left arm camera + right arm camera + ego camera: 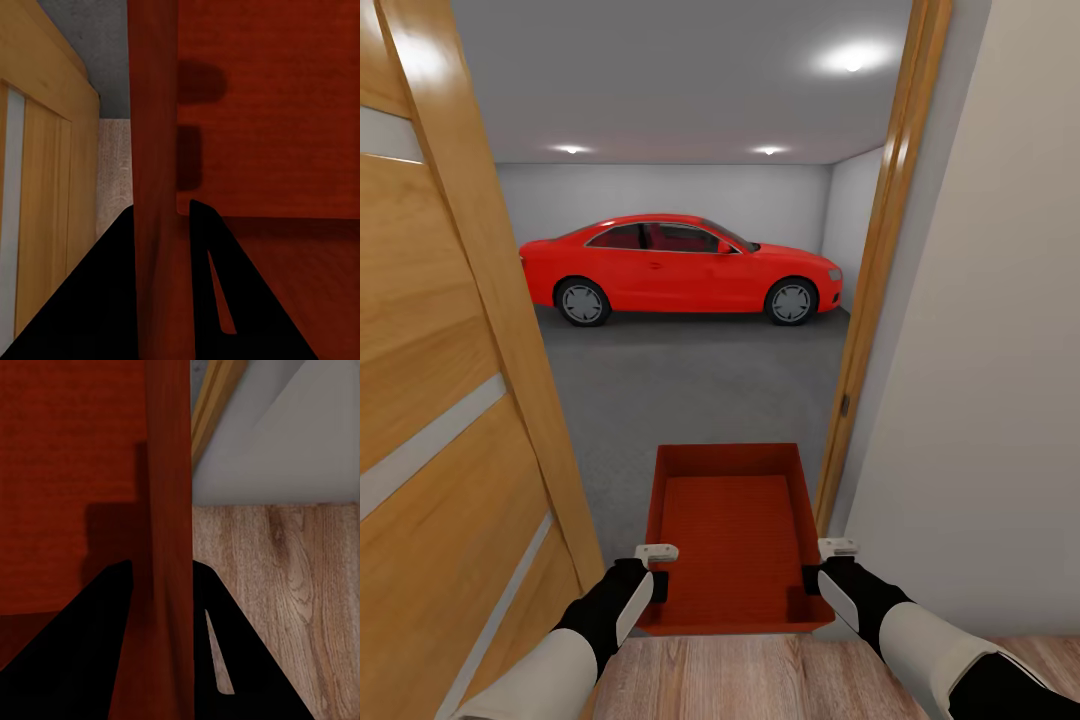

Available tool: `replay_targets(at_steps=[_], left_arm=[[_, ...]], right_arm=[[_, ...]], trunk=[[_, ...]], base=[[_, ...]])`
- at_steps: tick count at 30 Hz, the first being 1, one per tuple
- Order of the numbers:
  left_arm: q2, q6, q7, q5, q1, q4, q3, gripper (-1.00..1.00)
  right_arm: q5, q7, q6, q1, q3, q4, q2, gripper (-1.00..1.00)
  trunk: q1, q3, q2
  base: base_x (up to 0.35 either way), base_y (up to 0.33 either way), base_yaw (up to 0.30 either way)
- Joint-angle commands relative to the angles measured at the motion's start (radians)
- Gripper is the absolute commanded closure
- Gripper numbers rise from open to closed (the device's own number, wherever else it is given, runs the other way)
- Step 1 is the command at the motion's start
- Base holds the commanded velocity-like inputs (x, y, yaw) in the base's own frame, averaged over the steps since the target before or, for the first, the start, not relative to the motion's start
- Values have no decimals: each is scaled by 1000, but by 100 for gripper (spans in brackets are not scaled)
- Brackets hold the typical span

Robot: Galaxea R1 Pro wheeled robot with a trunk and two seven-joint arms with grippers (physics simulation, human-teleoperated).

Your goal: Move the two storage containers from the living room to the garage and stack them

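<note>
**Bin carried to the garage threshold**

A red-orange storage container (732,530) hangs between both arms in the doorway, well short of the red car (680,268). The left gripper (652,568) and right gripper (828,562) each pinch a side wall. Its long axis points toward the car. The bin looks light and rigid; its smooth thin walls seem the best hold.

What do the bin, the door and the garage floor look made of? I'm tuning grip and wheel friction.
The bin looks like matte red-orange stained wood: thin straight walls, streaky grain, faintly ribbed base. The door appears to be light varnished wood, with visible grain and pale inset strips. The garage floor seems rough grey concrete, speckled and dull. Both the left gripper and right gripper clamp the bin's side walls.
</note>
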Motion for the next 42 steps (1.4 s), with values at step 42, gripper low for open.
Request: replay_targets(at_steps=[42], left_arm=[[4, 11, 21, -17, 0, 19, -12, 100]], right_arm=[[-19, -7, 1, -1, 23, -25, -1, 100]], trunk=[[1, -2, -2]], base=[[276, 0, 0]])
